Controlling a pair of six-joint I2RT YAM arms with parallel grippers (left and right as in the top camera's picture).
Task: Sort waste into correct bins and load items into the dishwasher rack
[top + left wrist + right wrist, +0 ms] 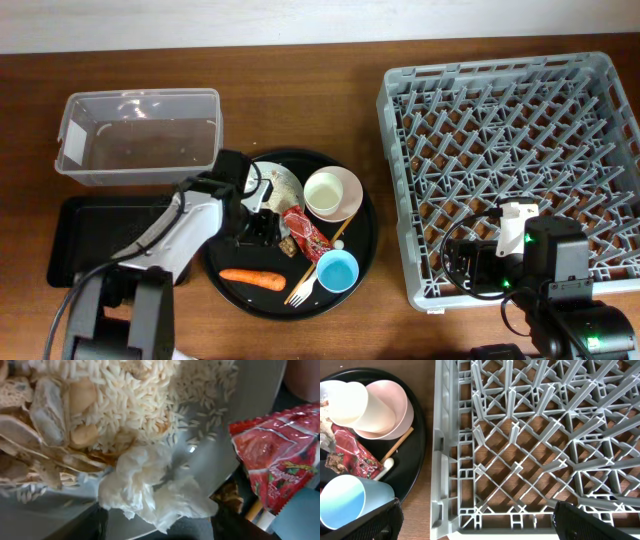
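- Two grippers show in their wrist views and in the overhead view. The left gripper hangs low over the white plate, and the right gripper hovers over the near left corner of the grey dishwasher rack.
- We see the left fingers spread apart, one on each side of the crumpled white tissue. They may be brushing it, but the close view does not settle that.
- The tissue lies on the plate's edge, just below a heap of rice and pale food scraps.
- The red snack wrapper sits just beside the plate, overlapping its rim.
- We see the right fingers set wide apart with nothing between them.
- On the round black tray, the white cup stands upright inside the cream-pink bowl.
- The blue cup stands near the tray's front.
- The chopstick runs out from under the bowl, and the white fork lies beside the blue cup.
- The orange carrot rests at the tray's front left.
- The clear tub and the shallow black tray sit at the far left, and the rack holds no dishes.
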